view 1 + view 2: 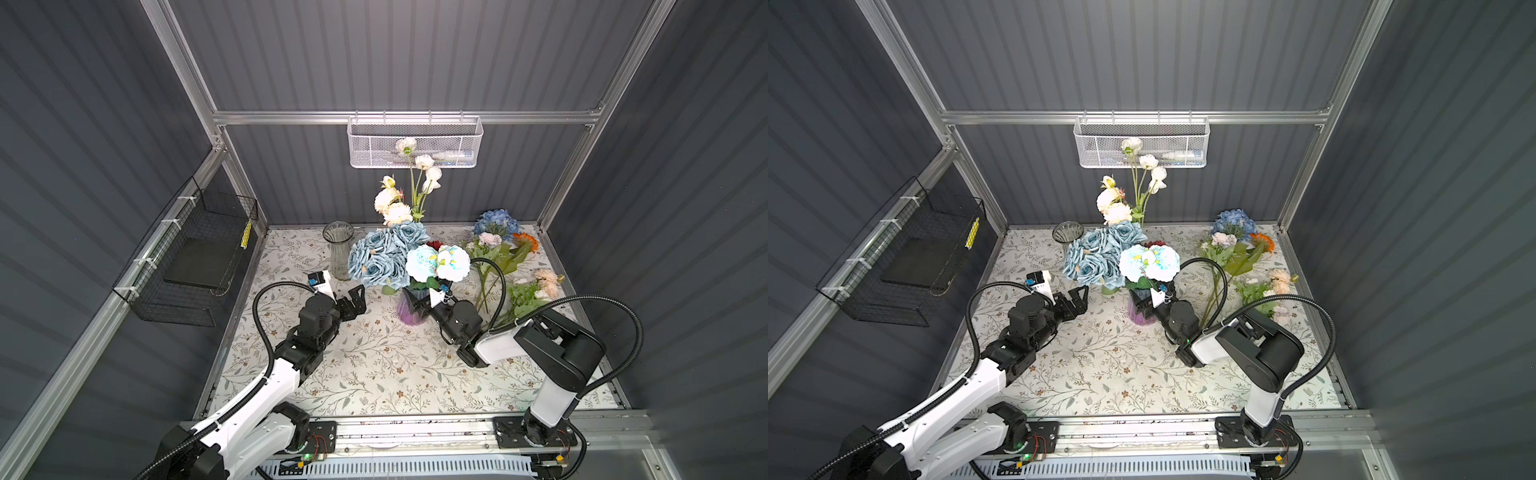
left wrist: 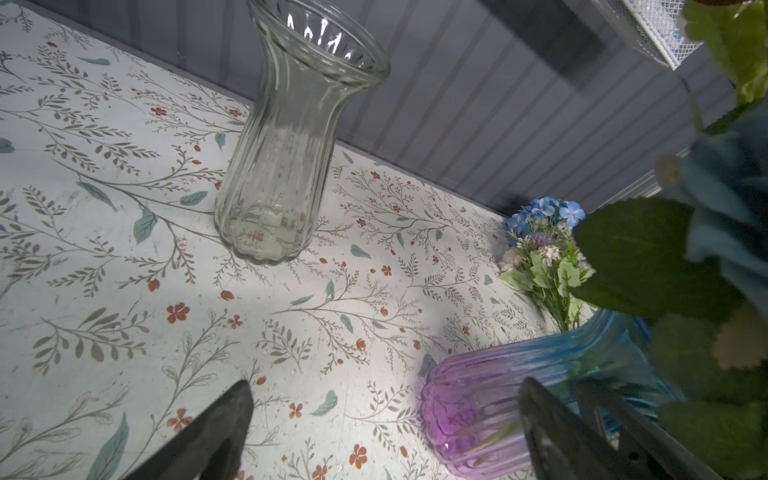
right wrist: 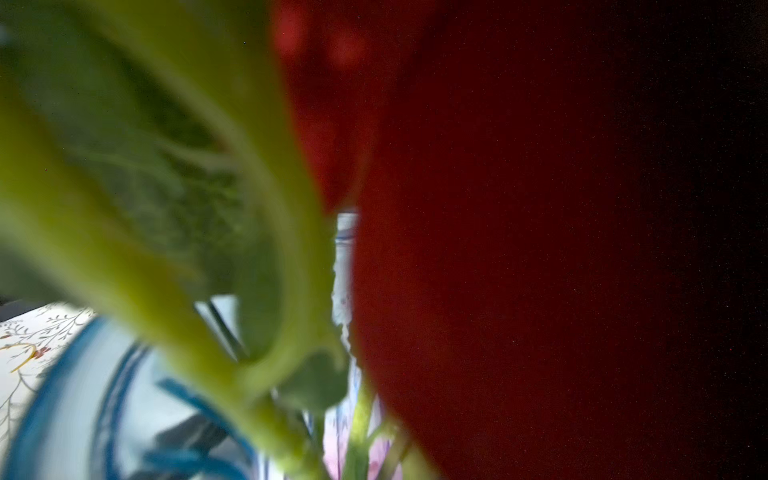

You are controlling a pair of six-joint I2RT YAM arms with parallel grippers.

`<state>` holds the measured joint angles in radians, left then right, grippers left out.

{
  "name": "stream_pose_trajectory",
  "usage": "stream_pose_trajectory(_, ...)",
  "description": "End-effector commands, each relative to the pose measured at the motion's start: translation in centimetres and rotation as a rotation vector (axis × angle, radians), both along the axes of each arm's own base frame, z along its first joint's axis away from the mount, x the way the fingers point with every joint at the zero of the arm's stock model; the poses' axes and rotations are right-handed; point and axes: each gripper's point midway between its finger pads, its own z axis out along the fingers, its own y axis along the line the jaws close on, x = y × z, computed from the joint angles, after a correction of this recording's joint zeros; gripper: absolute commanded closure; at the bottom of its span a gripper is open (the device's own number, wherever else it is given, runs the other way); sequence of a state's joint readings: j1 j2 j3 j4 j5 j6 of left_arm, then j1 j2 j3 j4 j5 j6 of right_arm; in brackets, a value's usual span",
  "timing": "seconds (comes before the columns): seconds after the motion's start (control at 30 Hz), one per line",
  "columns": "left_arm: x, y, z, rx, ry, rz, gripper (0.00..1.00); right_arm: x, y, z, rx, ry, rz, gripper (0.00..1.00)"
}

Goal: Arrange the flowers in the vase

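Observation:
A purple-and-blue glass vase [image 1: 409, 313] [image 1: 1138, 313] stands mid-table and holds flowers: dusty-blue roses [image 1: 382, 257], aqua-white puffs [image 1: 436, 262], a red head [image 1: 434, 245] and tall cream blooms [image 1: 392, 203]. My right gripper [image 1: 417, 305] [image 1: 1145, 306] sits at the vase's neck under the blooms, its jaws hidden. The right wrist view is filled by blurred green leaves [image 3: 145, 166] and a red bloom [image 3: 498, 249]. My left gripper [image 1: 355, 297] [image 2: 382, 436] is open just left of the vase [image 2: 469, 411]. Loose flowers lie at the right: blue hydrangea [image 1: 496, 222], orange daisy [image 1: 525, 242], peach blooms [image 1: 546, 280].
An empty clear glass vase [image 1: 338, 249] [image 2: 286, 166] stands at the back left of the floral tablecloth [image 1: 374, 374]. A white mesh basket [image 1: 415, 143] hangs on the back wall. On the left wall is a black wire basket [image 1: 195, 257].

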<state>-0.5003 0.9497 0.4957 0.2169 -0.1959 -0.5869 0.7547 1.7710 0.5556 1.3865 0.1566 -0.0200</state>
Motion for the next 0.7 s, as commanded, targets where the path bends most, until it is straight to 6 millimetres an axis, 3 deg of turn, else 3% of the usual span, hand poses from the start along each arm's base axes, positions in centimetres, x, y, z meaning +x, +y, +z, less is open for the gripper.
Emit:
stream_pose_trajectory(0.0, 0.1, 0.6, -0.5, 0.034, 0.0, 0.014, 0.01, 1.1, -0.3, 1.1, 0.032, -0.039, -0.028, 0.18)
stream_pose_trajectory(0.27, 0.4, 1.4, -1.0, 0.062, 0.001, 0.039, 0.01, 2.9, 0.3, -0.2, 0.044, -0.026, -0.02, 0.28)
stream_pose_trajectory(0.43, 0.7, 2.2, -1.5, 0.094, 0.012, 0.062, 0.0, 5.4, 1.2, -0.3, 0.062, -0.027, -0.013, 0.36)
stream_pose_trajectory(0.67, 0.3, 3.5, -2.4, 0.131, 0.03, 0.102, 0.01, 9.4, 3.3, 0.1, 0.074, -0.009, 0.008, 0.38)
